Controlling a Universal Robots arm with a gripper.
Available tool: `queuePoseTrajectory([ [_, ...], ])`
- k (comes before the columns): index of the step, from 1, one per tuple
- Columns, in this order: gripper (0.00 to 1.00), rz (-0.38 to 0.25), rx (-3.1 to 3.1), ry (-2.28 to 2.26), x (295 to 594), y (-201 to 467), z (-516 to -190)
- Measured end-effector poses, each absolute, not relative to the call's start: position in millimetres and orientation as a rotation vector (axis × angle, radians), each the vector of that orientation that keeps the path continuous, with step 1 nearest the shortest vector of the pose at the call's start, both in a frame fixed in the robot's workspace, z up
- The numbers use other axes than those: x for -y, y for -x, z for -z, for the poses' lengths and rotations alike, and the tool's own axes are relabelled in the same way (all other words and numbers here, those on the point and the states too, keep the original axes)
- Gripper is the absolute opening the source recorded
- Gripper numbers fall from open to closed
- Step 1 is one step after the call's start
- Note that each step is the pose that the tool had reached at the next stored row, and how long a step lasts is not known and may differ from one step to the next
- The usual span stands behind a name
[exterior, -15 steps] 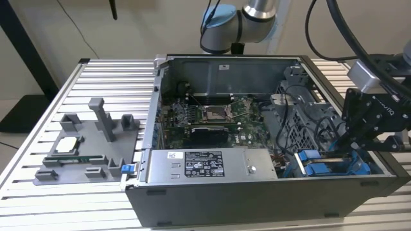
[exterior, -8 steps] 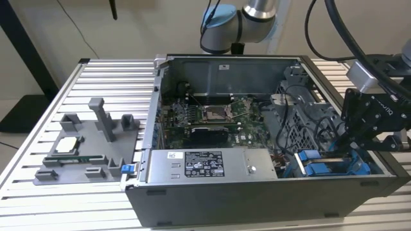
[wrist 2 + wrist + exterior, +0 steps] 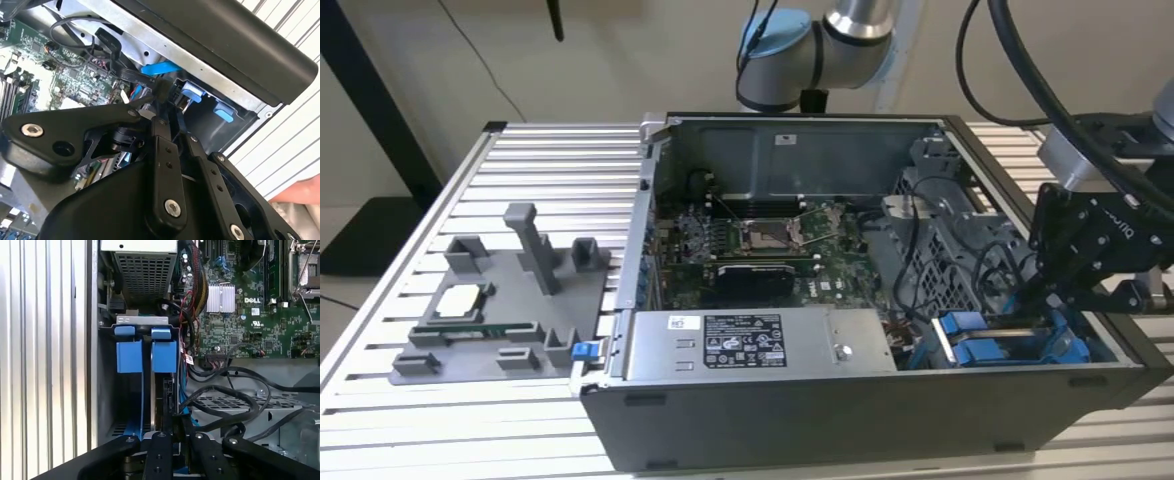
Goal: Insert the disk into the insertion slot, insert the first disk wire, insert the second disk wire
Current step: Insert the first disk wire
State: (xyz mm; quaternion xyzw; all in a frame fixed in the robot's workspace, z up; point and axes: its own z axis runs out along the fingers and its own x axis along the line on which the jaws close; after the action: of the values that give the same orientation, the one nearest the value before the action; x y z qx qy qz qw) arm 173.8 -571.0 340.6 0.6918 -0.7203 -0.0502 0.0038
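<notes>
Your arm (image 3: 1101, 235) reaches down into the open computer case (image 3: 854, 420) on the slatted bench (image 3: 547, 180). In the exterior view it enters at about 4 o'clock of the case interior, where bright blue plastic parts show.

In the first wrist view you look along the insertion slot (image 3: 107, 390), a grey metal cage with two blue tabs at its far end. The disk (image 3: 165, 397) already sits inside it, seen edge-on as a dark slab. It runs from the blue tab nearer the motherboard (image 3: 250, 325) back toward the fingers (image 3: 180, 432).

In the second wrist view the fingers are drawn close together and appear to pinch the disk wire (image 3: 162, 91) by its small black connector. That connector is right at the blue-edged cage, and its black lead trails off toward the board. Whether it is seated in the disk is hidden from you.

Loose black cables (image 3: 230, 400) loop just beside the cage. In the exterior view the labelled power-supply box (image 3: 761, 345) lies at 6 o'clock of the case. A grey fixture tray (image 3: 494, 300) stands on the bench at 9 o'clock, well apart from the arm.
</notes>
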Motion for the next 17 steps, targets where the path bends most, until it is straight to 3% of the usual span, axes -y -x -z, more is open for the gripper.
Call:
queuePoseTrajectory([
  [17,0.0,0.161,2.337,-2.09,577.2,-171.3,-344.0],
])
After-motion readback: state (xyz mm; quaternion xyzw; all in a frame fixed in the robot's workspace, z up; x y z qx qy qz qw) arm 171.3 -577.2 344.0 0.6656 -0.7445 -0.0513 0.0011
